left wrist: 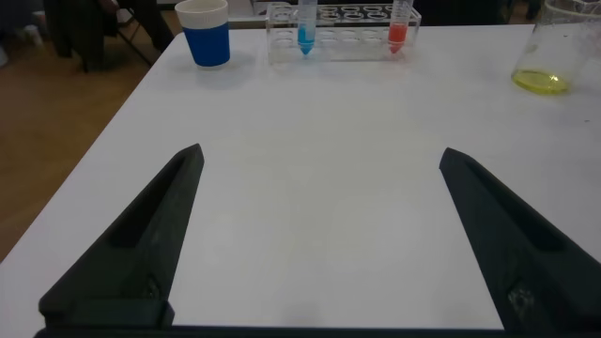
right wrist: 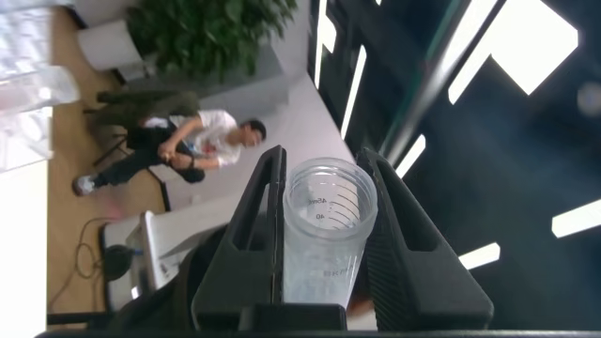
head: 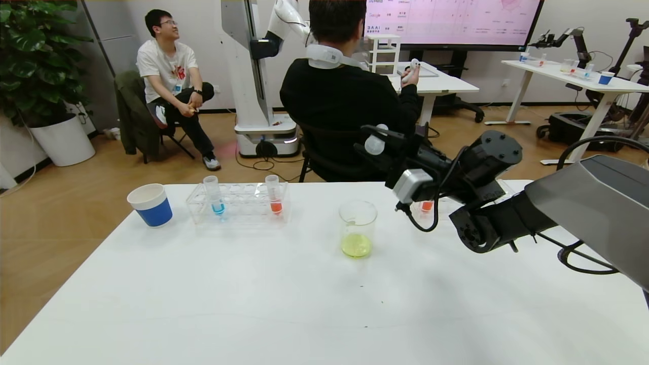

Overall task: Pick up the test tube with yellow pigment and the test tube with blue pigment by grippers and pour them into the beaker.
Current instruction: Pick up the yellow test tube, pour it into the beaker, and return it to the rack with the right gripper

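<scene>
The beaker [head: 358,228] stands mid-table with yellow-green liquid at its bottom; it also shows in the left wrist view [left wrist: 554,56]. My right gripper [head: 379,138] is raised above the table to the right of the beaker, shut on a clear test tube [head: 374,146] that looks empty. The right wrist view shows that gripper [right wrist: 322,155] with the tube's [right wrist: 324,225] open mouth toward the camera. The test tube with blue pigment [head: 215,196] stands upright in a clear rack [head: 238,210] at the far left, also seen in the left wrist view [left wrist: 306,28]. My left gripper [left wrist: 320,153] is open and empty over bare table.
An orange-red tube [head: 274,195] stands in the same rack. Another orange-red tube [head: 427,205] shows behind my right arm. A blue-and-white paper cup [head: 150,204] stands left of the rack. A seated person is just beyond the table's far edge.
</scene>
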Robot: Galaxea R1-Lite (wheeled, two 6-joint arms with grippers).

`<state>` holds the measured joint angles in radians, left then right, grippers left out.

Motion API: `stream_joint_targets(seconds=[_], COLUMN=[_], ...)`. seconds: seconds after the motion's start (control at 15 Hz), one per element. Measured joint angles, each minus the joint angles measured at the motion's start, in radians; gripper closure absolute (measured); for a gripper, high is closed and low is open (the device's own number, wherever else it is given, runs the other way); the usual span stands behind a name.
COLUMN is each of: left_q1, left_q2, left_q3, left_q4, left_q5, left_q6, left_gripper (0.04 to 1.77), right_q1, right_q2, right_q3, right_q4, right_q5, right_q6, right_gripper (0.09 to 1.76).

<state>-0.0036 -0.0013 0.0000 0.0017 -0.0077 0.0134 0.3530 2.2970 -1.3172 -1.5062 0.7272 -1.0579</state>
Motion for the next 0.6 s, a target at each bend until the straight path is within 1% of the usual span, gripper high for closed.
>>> stream_joint_targets(seconds=[0.13,0.27,0.4,0.47,0.6], left_q1=[0.0,0.001,0.0,0.0,0.0], left_q2=[0.0,0.0,0.0,0.0,0.0], left_q3=[0.0,0.0,0.0,0.0,0.0], left_q4=[0.0,0.0,0.0,0.0,0.0], left_q5=[0.0,0.0,0.0,0.0,0.0], left_q6=[0.0,0.0,0.0,-0.001,-0.001], left_gripper=[0.06,0.06,0.06,0.06,0.06], right_q1=[0.0,0.0,0.008,0.015,0.028], right_q2=[-0.039,-0.087,-0.147,-0.177,-0.238], right_q3=[0.056,0.106,0.192,0.242,0.355], right_q4=[-0.041,-0.053,-0.053,-0.044,-0.012], right_q5=[-0.249,-0.419,-0.597,-0.657,-0.724], right_q6=[0.212,0.392,0.578,0.664,0.781], right_gripper=[1.34,1.34,1.34,1.34,1.34])
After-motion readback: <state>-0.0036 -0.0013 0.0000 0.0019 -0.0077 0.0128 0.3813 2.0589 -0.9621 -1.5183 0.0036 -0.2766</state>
